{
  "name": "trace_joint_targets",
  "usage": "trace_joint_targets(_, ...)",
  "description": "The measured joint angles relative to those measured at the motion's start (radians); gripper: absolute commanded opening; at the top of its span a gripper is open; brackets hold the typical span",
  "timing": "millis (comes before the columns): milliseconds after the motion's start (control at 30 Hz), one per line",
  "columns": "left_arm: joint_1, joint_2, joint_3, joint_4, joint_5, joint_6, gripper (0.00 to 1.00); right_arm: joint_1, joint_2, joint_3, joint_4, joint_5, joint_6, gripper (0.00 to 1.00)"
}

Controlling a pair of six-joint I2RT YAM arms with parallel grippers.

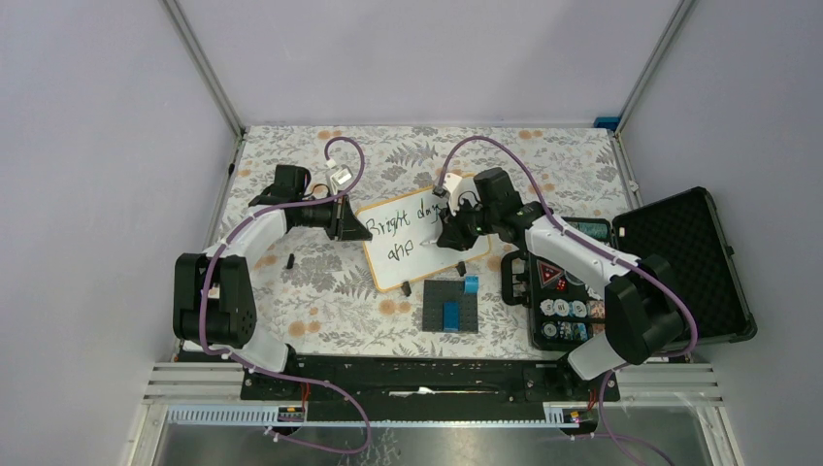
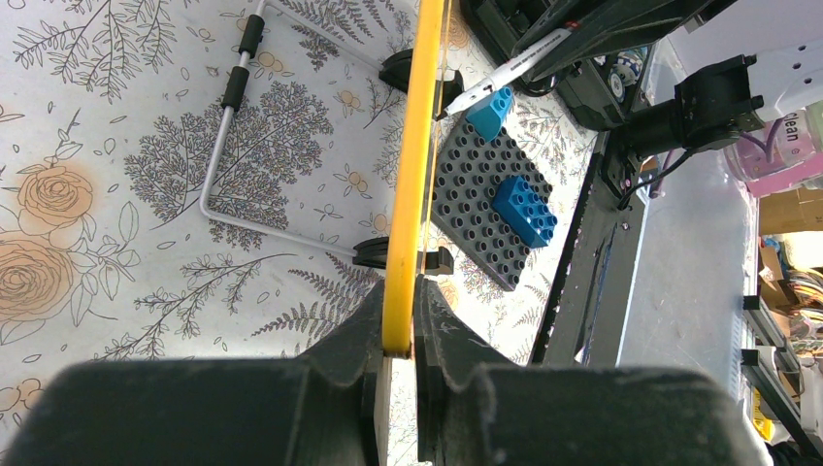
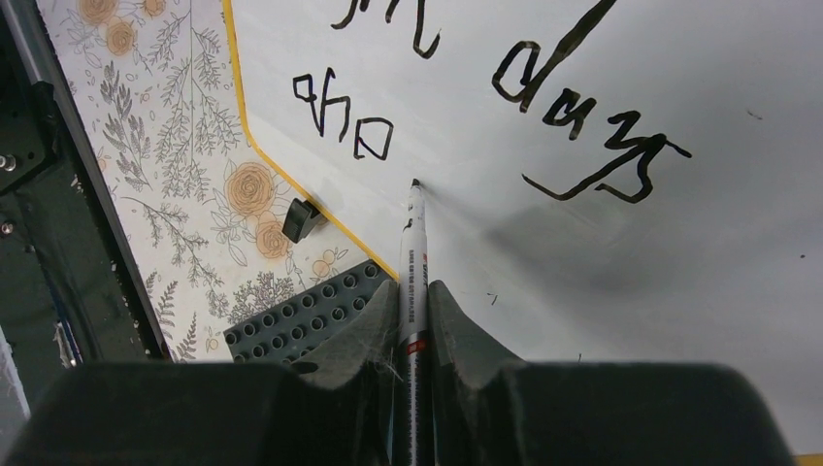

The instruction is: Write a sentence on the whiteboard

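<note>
The whiteboard (image 1: 427, 267) lies mid-counter (image 1: 320, 291), just beyond the grey brick plate (image 1: 467, 316). The left claw (image 2: 398, 335) clamps its frame edge. The right claw (image 3: 412, 316) grips a marker (image 3: 415, 243), tip touching the board just right of the last letters of the partly written sentence (image 1: 398, 223).

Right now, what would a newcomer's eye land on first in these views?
The whiteboard lies mid-scene in the overhead view. The sentence on it is unfinished in dark marker: "Bright days" and the start of a second line. The right claw grips a marker with its tip at the board beside those last letters, while the left claw clamps the board's yellow frame at its left edge.
</note>
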Motion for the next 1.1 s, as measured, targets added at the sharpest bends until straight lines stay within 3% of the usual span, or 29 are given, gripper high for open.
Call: trace_joint_targets(1100, 0.000, 0.000, 0.000, -0.002, 0.000, 0.006, 0.00, 0.027, 0.024, 0.009, 0.014, -0.007, 0.007, 0.00)
